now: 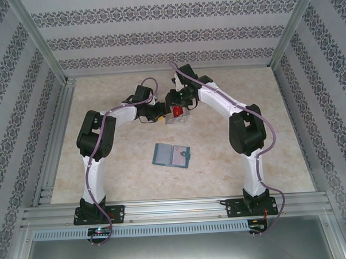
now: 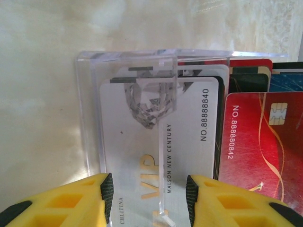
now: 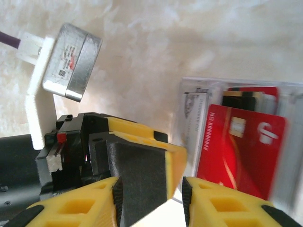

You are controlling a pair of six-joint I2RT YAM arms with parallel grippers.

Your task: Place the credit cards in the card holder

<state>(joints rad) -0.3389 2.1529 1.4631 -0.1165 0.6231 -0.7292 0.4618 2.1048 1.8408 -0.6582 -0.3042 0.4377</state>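
Left claw and right claw both gape at the stand toward the tabletop's far edge, where the cards sit. The holder lies open mid-tabletop. The right claw should probably centre on the red card, pinch squarely and lift straight.

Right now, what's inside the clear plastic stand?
The clear plastic slotted stand holds a pale VIP card in front and a red chip card beside it. Darker cards behind are mostly covered.
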